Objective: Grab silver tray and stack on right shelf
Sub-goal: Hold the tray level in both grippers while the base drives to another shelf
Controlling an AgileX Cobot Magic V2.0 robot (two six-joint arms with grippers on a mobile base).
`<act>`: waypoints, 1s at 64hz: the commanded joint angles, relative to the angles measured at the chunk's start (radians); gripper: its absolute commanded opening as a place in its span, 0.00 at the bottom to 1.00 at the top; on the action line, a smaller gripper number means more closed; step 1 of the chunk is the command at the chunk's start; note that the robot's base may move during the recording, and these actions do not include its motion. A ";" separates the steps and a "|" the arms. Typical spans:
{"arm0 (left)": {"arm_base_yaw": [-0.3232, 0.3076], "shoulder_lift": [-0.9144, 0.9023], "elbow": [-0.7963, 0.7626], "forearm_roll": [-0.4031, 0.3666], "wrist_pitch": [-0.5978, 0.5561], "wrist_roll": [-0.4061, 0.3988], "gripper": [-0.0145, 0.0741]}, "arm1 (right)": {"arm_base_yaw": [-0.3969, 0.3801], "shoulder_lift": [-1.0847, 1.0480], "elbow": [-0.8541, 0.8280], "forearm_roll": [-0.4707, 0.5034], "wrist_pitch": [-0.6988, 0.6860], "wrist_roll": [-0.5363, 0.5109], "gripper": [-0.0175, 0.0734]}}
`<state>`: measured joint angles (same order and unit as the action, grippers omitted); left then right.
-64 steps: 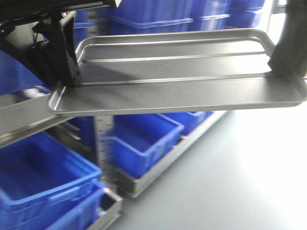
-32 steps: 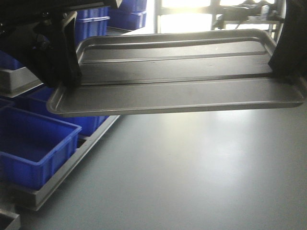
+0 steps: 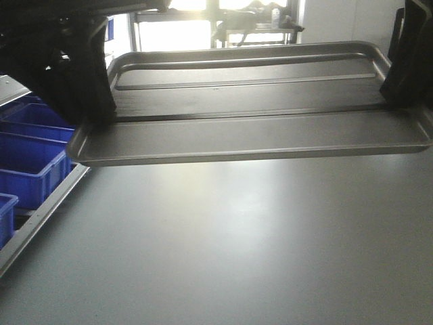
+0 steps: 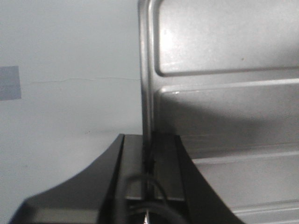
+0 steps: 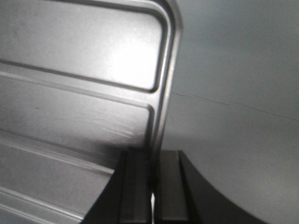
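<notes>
The silver tray hangs level in the air across the front view, its two raised ribs running lengthwise. My left gripper is shut on the tray's left short rim. In the left wrist view the black jaws of the left gripper pinch the rim of the tray. My right gripper is shut on the right short rim. The right wrist view shows the right gripper clamping the rolled edge of the tray. The right shelf is out of view.
Blue plastic bins stand on a low steel-edged rack at the left. Grey floor spreads below the tray. Bright windows and a table frame are far behind.
The view has swung right: the blue bins slid off to the left and open floor and windows came in. The tray stays held the same way between both grippers.
</notes>
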<state>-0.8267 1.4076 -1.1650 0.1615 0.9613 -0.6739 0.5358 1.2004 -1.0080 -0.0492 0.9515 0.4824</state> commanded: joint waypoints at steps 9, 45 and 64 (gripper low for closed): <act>-0.009 -0.029 -0.024 0.031 0.001 0.019 0.06 | -0.003 -0.025 -0.026 -0.037 -0.048 -0.017 0.25; -0.009 -0.029 -0.024 0.031 0.001 0.019 0.06 | -0.003 -0.025 -0.026 -0.037 -0.047 -0.017 0.25; -0.009 -0.027 -0.024 0.031 0.001 0.019 0.06 | -0.003 -0.025 -0.026 -0.037 -0.047 -0.017 0.25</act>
<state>-0.8267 1.4076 -1.1650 0.1615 0.9613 -0.6759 0.5358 1.2004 -1.0080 -0.0492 0.9515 0.4824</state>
